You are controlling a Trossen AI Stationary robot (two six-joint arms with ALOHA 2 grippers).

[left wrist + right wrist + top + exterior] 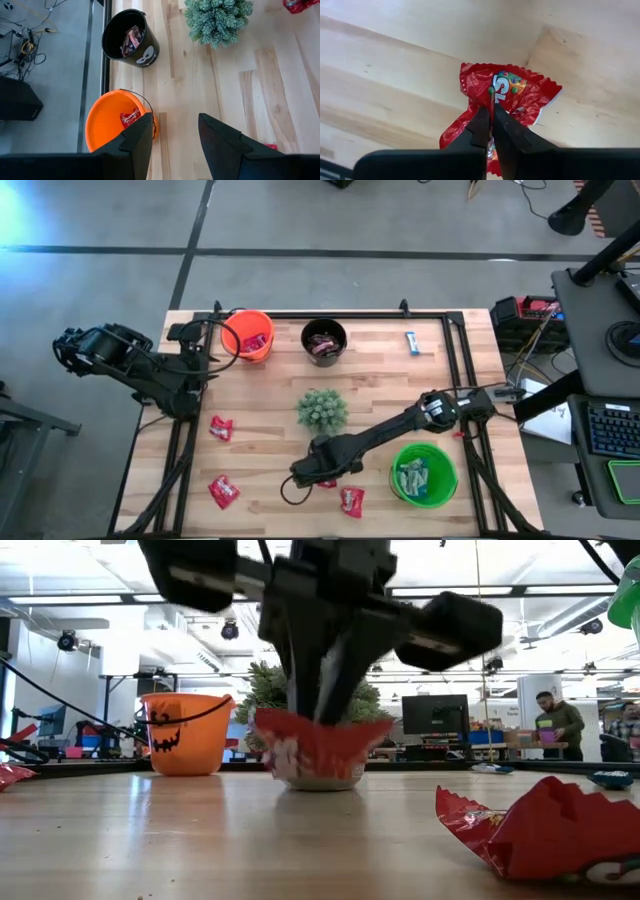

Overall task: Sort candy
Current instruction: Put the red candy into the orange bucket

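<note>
**Red candy pinched, being lifted**

Your left gripper (172,145) waits part open beside the orange bucket (247,335). Your right gripper (491,131) is clamped on a red candy (512,95) near the table's front edge; next, carry it to that bucket.

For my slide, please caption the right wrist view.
Right pincer shut on a red candy wrapper above the wooden table.

R arm stretched diagonally across the bench toward its front-centre, wrist bent down, right claw (492,131) fingers pinched together on a red candy wrapper (520,95), L arm folded back at bench's left edge, left claw (175,137) fingers apart, holding nothing
</note>
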